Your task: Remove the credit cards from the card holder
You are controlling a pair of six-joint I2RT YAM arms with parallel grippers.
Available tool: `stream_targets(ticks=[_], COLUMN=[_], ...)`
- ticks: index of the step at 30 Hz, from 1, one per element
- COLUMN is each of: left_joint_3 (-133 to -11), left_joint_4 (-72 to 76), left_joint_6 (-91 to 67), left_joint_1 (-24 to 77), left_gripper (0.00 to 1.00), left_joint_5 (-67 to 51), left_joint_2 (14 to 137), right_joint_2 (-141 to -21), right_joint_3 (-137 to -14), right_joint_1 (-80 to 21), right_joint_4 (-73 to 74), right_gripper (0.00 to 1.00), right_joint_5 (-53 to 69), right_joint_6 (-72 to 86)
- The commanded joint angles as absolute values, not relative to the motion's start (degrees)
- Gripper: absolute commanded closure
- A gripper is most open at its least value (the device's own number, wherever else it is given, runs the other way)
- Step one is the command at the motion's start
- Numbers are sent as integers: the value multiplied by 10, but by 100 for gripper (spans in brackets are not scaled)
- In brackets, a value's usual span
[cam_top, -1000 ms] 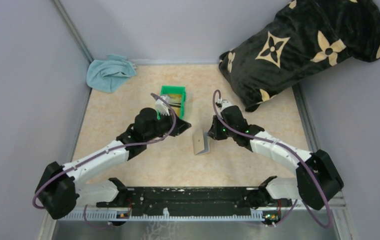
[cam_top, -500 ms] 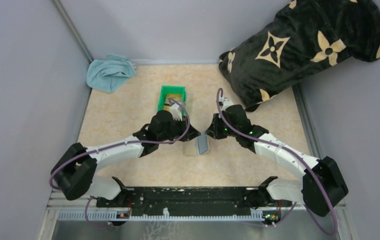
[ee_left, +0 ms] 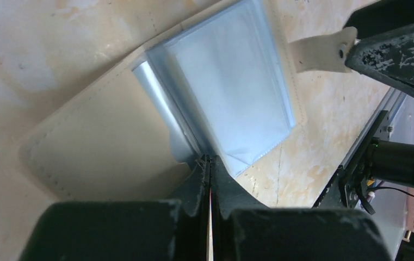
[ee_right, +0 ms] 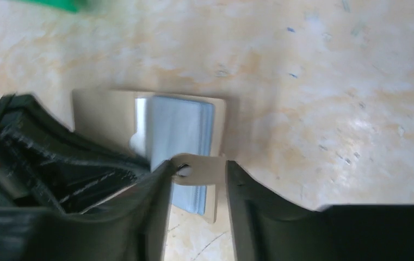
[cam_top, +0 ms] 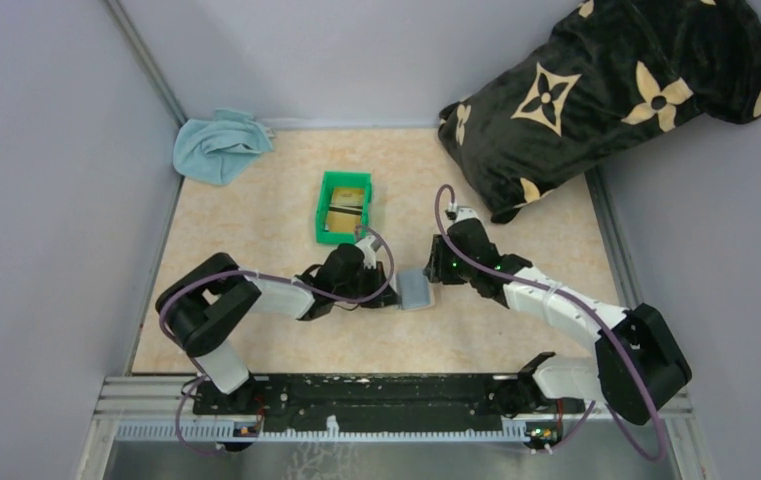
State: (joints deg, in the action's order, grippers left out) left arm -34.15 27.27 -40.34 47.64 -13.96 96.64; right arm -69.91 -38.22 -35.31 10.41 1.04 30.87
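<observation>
We read left gripper [ee_left: 210, 163] jaws together, tips on open card holder [ee_left: 96, 136], likely pinning it to bench [ee_left: 36, 32]; right gripper [ee_right: 198, 169] jaws apart astride clasp tab [ee_left: 319, 50], about to close on it, we judge.

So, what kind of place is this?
Probably a robot test cell: two robot arms bolted at the edge of a table, plain grey walls around it, and loose props, a pillow and a cloth.
</observation>
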Motion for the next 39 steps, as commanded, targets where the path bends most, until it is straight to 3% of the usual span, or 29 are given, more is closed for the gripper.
stream_targets(ticks=[1,4,5,8,10,17,28,39], left_joint_3=[-350,-349,-349,-347,-347,-347,-338,-327], left_joint_4=[318,321,321,325,326,333,325,320], left_joint_6=[-406,-405,-405,-406,-406,-410,-406,-405], left_joint_1=[485,486,487,488,487,488,489,489], left_gripper=[100,100,100,100,100,100,100,100], left_joint_5=[-151,-151,-152,-150,-149,-152,-151,-150], left_joint_2=[989,999,1001,1006,1009,1019,1003,986], right_joint_2=[-688,-650,-639,-621,-619,-631,-779,-796], right_joint_3=[-374,-369,-366,-365,-367,-367,-338,-323], right_joint_1=[-345,-345,-345,-347,-353,-383,-365,-364], right_joint_4=[142,129,123,106,100,68,-9,-24], right_gripper=[49,46,52,91,100,100,100,100], right_joint_5=[-131,-137,-131,-114,-103,-72,-6,-15], right_joint_6=[330,316,311,306,305,292,300,295])
